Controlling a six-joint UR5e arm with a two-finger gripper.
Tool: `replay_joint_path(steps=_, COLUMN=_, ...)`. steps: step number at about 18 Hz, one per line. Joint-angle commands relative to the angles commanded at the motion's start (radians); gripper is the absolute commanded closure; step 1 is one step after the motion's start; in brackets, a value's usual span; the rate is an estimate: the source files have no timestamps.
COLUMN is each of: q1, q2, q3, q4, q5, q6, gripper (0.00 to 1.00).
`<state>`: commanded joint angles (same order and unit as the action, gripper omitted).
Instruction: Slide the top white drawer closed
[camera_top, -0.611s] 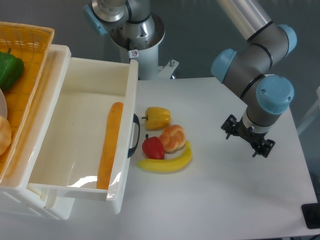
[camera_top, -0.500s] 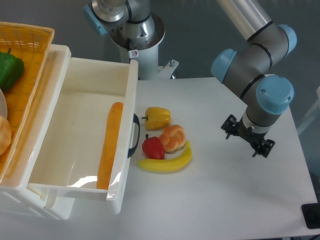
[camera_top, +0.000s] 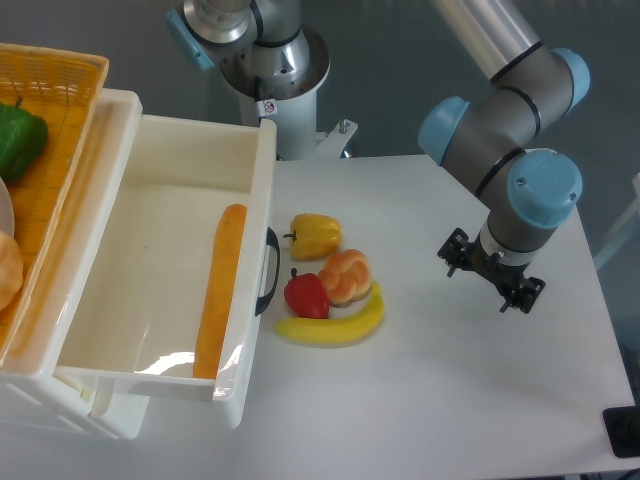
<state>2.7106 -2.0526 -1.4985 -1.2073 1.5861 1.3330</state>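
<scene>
The top white drawer (camera_top: 150, 250) stands pulled far out of the cabinet at the left, its black curved handle (camera_top: 269, 271) facing right. A long orange stick-shaped item (camera_top: 220, 290) lies inside along its front wall. My gripper (camera_top: 490, 276) hangs over the table at the right, well apart from the drawer. It points down under the blue-capped wrist, and its fingers are visible to this camera.
Just right of the handle lie a yellow pepper (camera_top: 316, 235), a bread roll (camera_top: 346, 275), a red pepper (camera_top: 306, 296) and a banana (camera_top: 335, 324). An orange wicker basket (camera_top: 50, 80) with a green pepper (camera_top: 18, 138) sits on the cabinet top.
The arm and gripper have shifted slightly to the left. The drawer and food have not moved.
</scene>
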Motion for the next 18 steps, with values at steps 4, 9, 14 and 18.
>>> replay_joint_path(steps=4, q1=-0.011, q2=0.032, q3=-0.065, q4=-0.003, q5=0.002, q6=0.002, gripper=0.0)
replay_joint_path(steps=9, q1=-0.054, q2=0.045, q3=-0.086, q4=-0.008, q5=-0.003, q6=-0.046, gripper=0.0)
replay_joint_path(steps=14, q1=-0.104, q2=0.048, q3=-0.083, q4=0.014, q5=-0.053, q6=-0.282, gripper=0.21)
replay_joint_path(steps=18, q1=-0.115, q2=0.089, q3=-0.086, q4=0.008, q5=-0.132, q6=-0.379, gripper=0.61)
